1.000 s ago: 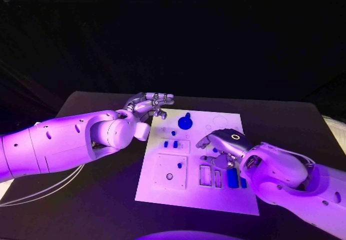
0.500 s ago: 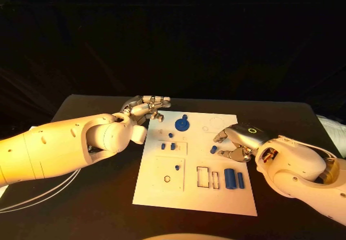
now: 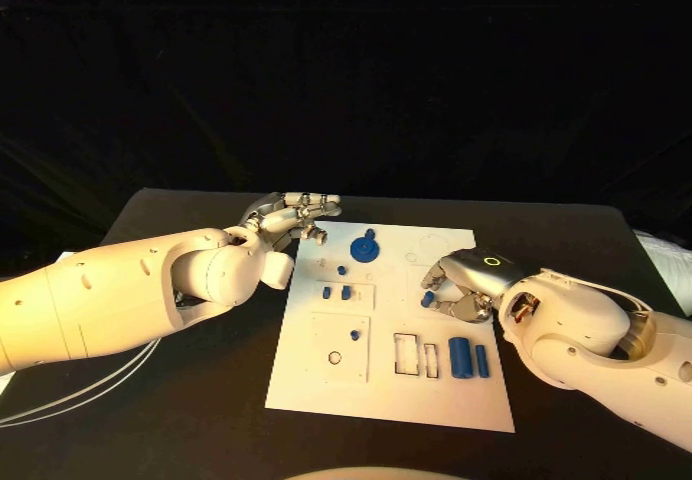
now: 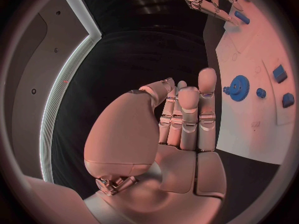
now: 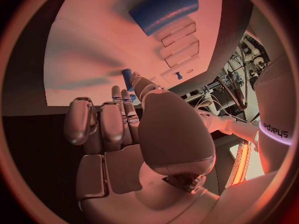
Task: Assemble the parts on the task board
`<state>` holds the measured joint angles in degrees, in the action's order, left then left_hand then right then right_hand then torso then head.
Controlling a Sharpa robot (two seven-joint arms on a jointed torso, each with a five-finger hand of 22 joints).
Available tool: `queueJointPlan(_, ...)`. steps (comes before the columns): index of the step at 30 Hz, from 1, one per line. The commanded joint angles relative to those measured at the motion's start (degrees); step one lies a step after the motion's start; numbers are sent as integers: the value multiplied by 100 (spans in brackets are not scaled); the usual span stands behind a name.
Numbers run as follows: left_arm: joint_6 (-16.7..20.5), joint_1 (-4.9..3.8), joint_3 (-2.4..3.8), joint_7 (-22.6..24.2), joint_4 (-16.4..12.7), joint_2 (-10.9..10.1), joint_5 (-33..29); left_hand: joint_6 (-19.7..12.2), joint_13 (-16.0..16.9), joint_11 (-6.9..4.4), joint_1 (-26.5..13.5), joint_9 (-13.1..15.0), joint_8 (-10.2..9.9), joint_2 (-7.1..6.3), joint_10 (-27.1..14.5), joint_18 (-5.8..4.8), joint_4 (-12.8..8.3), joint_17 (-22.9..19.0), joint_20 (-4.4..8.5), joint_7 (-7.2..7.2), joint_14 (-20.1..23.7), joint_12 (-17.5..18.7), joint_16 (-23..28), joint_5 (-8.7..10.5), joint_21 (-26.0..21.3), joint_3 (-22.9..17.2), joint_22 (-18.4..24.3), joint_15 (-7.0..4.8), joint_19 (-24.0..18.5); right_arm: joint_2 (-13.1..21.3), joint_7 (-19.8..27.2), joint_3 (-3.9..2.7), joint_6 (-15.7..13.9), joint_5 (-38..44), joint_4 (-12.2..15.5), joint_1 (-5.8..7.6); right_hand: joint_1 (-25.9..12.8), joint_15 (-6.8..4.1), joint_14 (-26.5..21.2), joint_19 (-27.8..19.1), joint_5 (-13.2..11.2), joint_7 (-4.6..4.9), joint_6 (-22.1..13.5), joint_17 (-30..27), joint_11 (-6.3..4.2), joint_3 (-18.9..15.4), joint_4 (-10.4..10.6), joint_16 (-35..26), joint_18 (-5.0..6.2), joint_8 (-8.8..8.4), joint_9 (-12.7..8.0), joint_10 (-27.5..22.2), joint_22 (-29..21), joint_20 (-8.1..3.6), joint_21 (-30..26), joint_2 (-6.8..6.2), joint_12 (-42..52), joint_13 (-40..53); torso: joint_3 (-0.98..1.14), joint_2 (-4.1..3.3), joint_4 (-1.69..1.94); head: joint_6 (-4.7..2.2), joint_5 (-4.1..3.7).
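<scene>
1. Task board (image 3: 378, 390): a flat, matte white rectangular plate lying in the middle of the black table (image 3: 173, 400).
2. Blue gear (image 3: 366, 248): a toothed disc with a raised hub, seated near the board's far edge; it also shows in the left wrist view (image 4: 238, 88).
3. Recesses: two narrow rectangular slots (image 3: 417, 357) are cut beside a square panel with a small ring-shaped hole (image 3: 335, 357).
4. Blue cylinder (image 3: 459, 356): smooth and rounded, lying on the board next to a thinner blue bar (image 3: 482, 361).
5. Two small blue pegs (image 3: 336, 293) sit in a shallow rectangular frame.
6. Right hand (image 3: 459, 296): silver, fingers curled over the board's right part, open around a small blue part (image 3: 428, 298), also seen at its fingertips in the right wrist view (image 5: 127, 78).
7. Left hand (image 3: 299, 216): hovers at the board's far left corner, fingers together and extended, holding nothing.
</scene>
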<state>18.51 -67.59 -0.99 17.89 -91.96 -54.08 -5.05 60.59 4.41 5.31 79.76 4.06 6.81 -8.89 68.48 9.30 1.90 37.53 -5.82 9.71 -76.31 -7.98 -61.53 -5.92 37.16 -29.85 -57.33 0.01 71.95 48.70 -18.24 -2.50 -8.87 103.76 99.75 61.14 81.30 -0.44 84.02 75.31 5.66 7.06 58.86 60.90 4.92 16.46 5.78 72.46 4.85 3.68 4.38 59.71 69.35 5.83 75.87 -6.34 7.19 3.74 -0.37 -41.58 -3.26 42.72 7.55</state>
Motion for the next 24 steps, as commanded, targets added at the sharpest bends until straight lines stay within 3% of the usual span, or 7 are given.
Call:
queueJointPlan(1, -118, 0, 3, 17, -12, 1, -16, -32, -1, -6, 12, -8, 32, 48, -33, 47, -1, -3, -10, 0, 28, -27, -14, 7, -18, 17, 7, 21, -5, -38, 75, 4, 102, -15, -17, -13, 7, 36, 121, 39, 28, 0, 83, 20, -5, 23, 38, 17, 12, 35, 8, 110, 21, 12, 11, 68, 41, 0, 2, -1, -5, 15, 13)
queueJointPlan(6, -127, 0, 2, 12, -7, 4, -16, -32, -1, -6, 12, -8, 32, 48, -33, 47, -1, -3, -10, 0, 28, -27, -14, 7, -18, 17, 7, 21, -5, -94, 136, 9, 87, -42, -38, -23, 60, 57, 133, 96, 11, 7, 243, 61, -8, 121, 48, 55, -3, 65, 30, 338, 94, 42, 63, 121, 98, -5, 1, 7, -3, 22, 10)
queueJointPlan(16, -137, 1, 2, 8, -1, 7, -15, -32, -1, -6, 12, -8, 32, 48, -33, 47, -1, -3, -10, 0, 28, -27, -14, 7, -18, 17, 7, 21, -5, -146, 85, 15, 96, 53, -91, -29, 290, -33, 145, 211, -201, -22, 643, 111, -126, 450, -83, 106, -37, 200, 117, 813, 264, -22, 186, 240, 145, 15, 8, 8, -4, 33, 16)
queueJointPlan(24, -142, 4, 2, 3, 1, 10, -14, -33, 0, -5, 12, -7, 37, 57, -36, 47, -6, -4, -11, 1, 29, -34, -17, 7, -23, 26, 10, 23, -4, -180, 47, 18, -135, 157, -84, -39, 433, -86, 156, 291, -266, -27, 803, 149, -180, 660, -257, 142, -64, 269, 186, 1065, 388, -79, 278, 313, 134, 38, 5, 10, 2, 36, 22)
